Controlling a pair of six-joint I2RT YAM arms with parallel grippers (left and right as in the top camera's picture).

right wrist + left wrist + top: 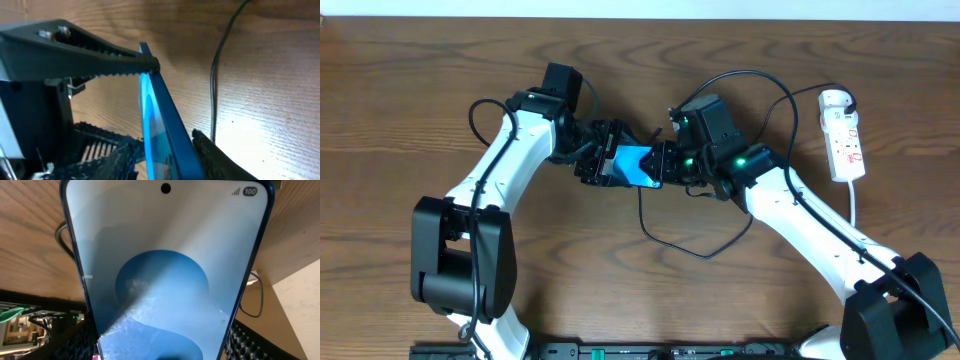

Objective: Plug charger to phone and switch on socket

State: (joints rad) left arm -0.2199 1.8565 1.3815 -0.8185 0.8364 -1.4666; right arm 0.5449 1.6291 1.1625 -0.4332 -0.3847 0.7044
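The phone (634,164), its blue screen lit, is held off the table between both grippers at the middle. My left gripper (603,163) is shut on its two long edges; in the left wrist view the phone's screen (165,280) fills the frame between the gripper's (160,352) padded fingers. My right gripper (666,163) is closing on the opposite end. In the right wrist view the phone (162,125) shows edge-on between that gripper's (167,160) fingers. The charger's thin black cable (692,247) loops on the table below the phone; its tip is hidden. The socket (846,145) lies at the far right.
The white adapter (833,99) sits at the socket's far end, and a white cord (853,200) runs toward the front. A black cable (215,75) crosses the wood beside the phone in the right wrist view. The table's far edge runs along the top.
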